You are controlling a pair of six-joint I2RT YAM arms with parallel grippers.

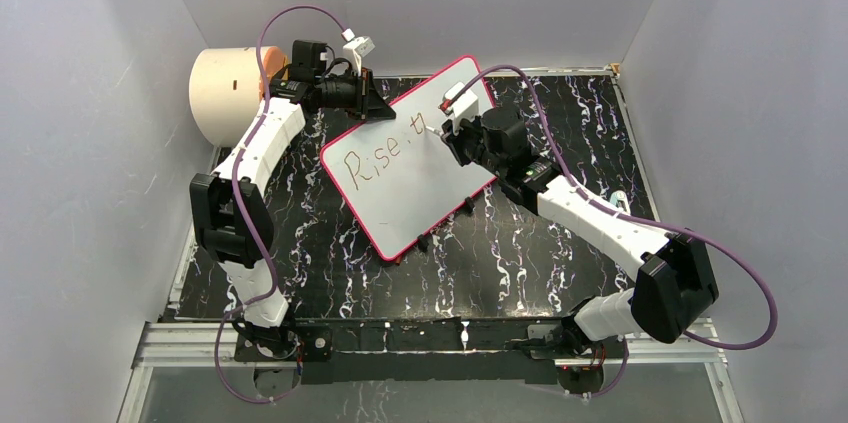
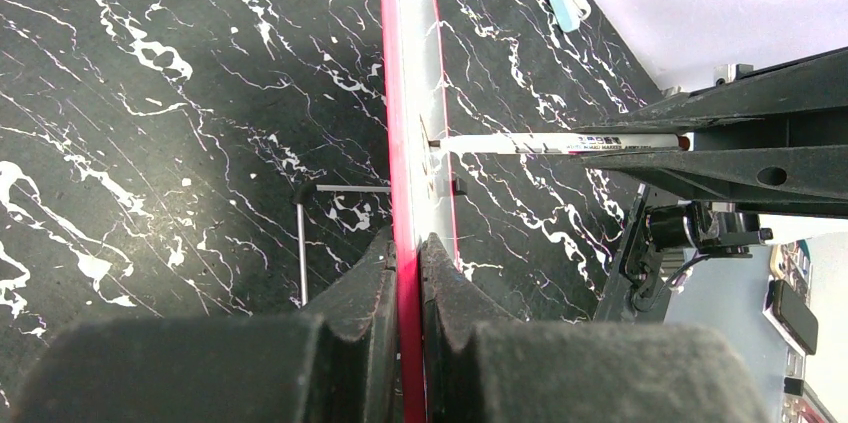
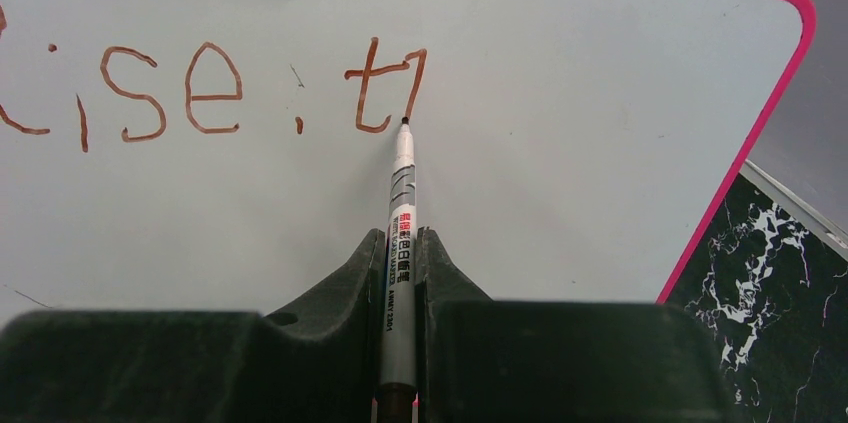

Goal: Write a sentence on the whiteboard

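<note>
A cream drum [image 1: 225, 93] with an orange face stands at 10 o'clock from the whiteboard [image 1: 430, 193], behind the left arm. Purple cables loop over both arms. In the left wrist view a thin L-shaped metal rod [image 2: 303, 243] lies on the table [image 1: 520, 253] at 9 o'clock from the board's edge, and a small pale blue tab [image 2: 568, 3] lies at 1 o'clock. The right arm reaches across the board's right half and hides part of it from above.

The table is black with white marble veins. The board is flat, smooth and white, with rounded corners, a thin pink-red rim and small black feet.

The board sits mid-table, its long axis running from 8 to 2 o'clock. The writing [image 3: 200, 93] follows that line in thin red-brown strokes: "Rise", a mark, "t" and one more stroke.

The left gripper [image 2: 408, 253] is pinched narrow on the board's far rim. The right gripper [image 3: 400, 243] is clamped on a slim grey-and-white marker [image 3: 402, 193] that points to 12 o'clock in its own view, tip touching the board under the last stroke.
</note>
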